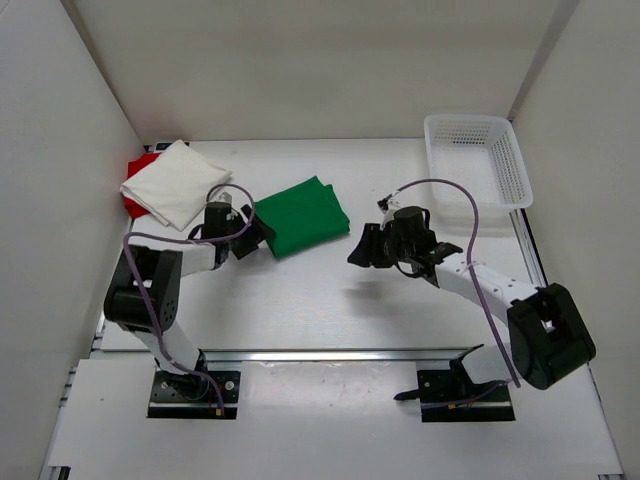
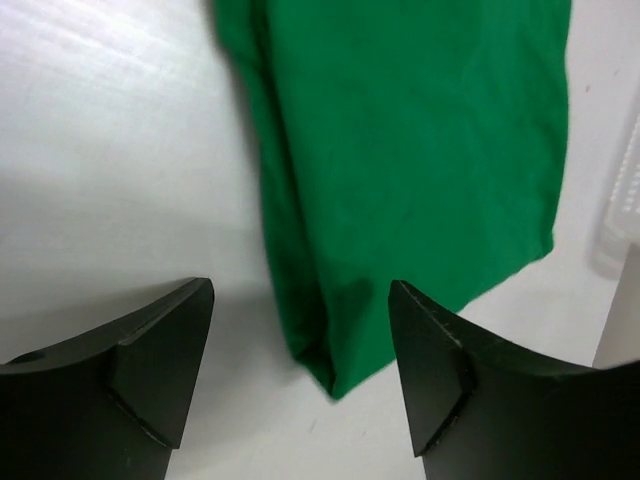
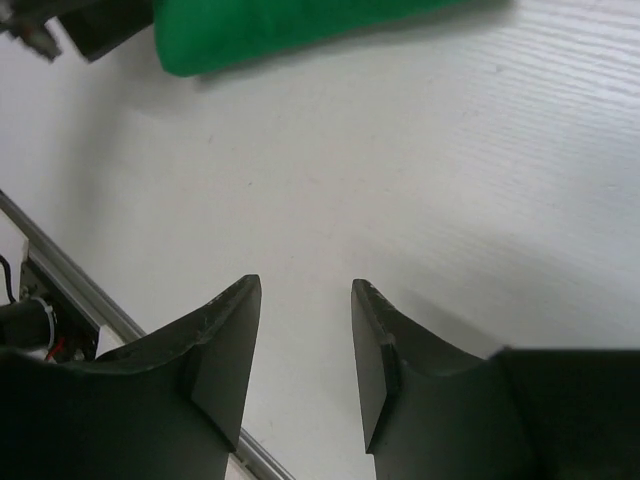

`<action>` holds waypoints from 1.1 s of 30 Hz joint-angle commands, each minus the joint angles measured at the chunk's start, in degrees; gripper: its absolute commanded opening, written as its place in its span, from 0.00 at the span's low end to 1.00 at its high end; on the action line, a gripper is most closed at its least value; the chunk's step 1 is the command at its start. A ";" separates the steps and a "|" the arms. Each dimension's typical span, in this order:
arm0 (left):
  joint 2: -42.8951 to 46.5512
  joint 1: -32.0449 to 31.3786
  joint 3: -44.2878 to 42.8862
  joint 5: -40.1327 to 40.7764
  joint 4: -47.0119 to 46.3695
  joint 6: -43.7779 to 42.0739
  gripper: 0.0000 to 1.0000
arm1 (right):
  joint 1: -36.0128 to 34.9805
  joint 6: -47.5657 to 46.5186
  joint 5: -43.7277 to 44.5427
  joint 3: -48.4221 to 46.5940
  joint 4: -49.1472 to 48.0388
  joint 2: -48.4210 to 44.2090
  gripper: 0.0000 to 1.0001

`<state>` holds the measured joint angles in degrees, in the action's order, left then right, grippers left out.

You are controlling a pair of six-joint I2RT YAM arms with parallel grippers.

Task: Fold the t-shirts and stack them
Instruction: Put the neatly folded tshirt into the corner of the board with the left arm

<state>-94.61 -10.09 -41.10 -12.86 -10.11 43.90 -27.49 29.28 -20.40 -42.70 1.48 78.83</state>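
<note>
Left tool [image 2: 300, 292] released, empty, at 8 o'clock of the folded green shirt [image 1: 300, 215]; right tool [image 3: 305, 288] likewise, at 4 o'clock. Shirt lies central on worktop [image 1: 300, 305]: judged soft, light, limp. Grip through the folded edge.

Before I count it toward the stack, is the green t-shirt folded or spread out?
Folded. The green t-shirt lies as a compact rectangle on the table; the left wrist view shows doubled layers along its edge.

I saw the left gripper [image 2: 300, 292] spread wide, holding nothing. A folded green t-shirt [image 2: 400, 150] lay flat on the white tabletop [image 2: 110, 160], its near corner in the gap between the fingers.
</note>
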 commanded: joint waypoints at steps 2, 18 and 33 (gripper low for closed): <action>-7.94 -2.12 -3.54 1.43 -4.48 3.91 0.70 | -3.35 -0.89 0.63 2.26 -4.55 -3.42 0.40; -20.70 -5.13 -48.17 6.46 18.08 -7.15 0.00 | -1.53 1.84 -1.30 11.67 -6.93 -13.44 0.41; -5.15 30.71 -29.42 1.53 11.07 -4.36 0.42 | -1.95 0.52 -7.37 11.32 -7.72 -11.59 0.41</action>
<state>-103.04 16.45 -78.50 -10.07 3.60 36.84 -28.03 30.81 -26.11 -30.30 -3.53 67.51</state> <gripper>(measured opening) 0.372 0.413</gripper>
